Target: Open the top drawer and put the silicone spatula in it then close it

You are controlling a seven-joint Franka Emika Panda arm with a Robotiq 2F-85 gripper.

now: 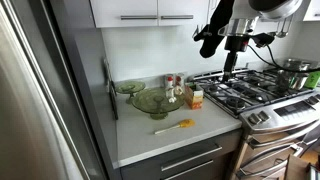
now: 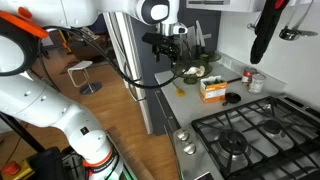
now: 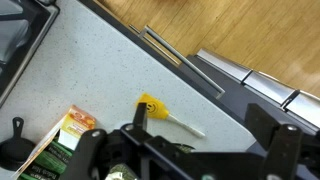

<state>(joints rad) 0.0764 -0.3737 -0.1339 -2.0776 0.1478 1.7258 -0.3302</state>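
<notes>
The silicone spatula (image 3: pixel 155 108) lies flat on the pale countertop, yellow-orange head to the left and pale handle to the right. It also shows in both exterior views (image 1: pixel 174 126) (image 2: pixel 180 91), near the counter's front edge. My gripper (image 3: pixel 205 120) is open and empty, well above the counter, with the spatula between and below its fingers. In the exterior views it hangs above the counter and hob edge (image 1: pixel 230 62) (image 2: pixel 168 52). The top drawer (image 1: pixel 185 160) is shut. Its silver bar handle shows in the wrist view (image 3: pixel 180 57).
A green glass bowl (image 1: pixel 150 101) and small jars stand at the back of the counter. An orange box (image 1: pixel 196 97) (image 3: pixel 62 138) stands beside the gas hob (image 1: pixel 250 88). A pot (image 1: pixel 296 68) sits on the hob. A steel fridge (image 1: pixel 40 100) borders the counter.
</notes>
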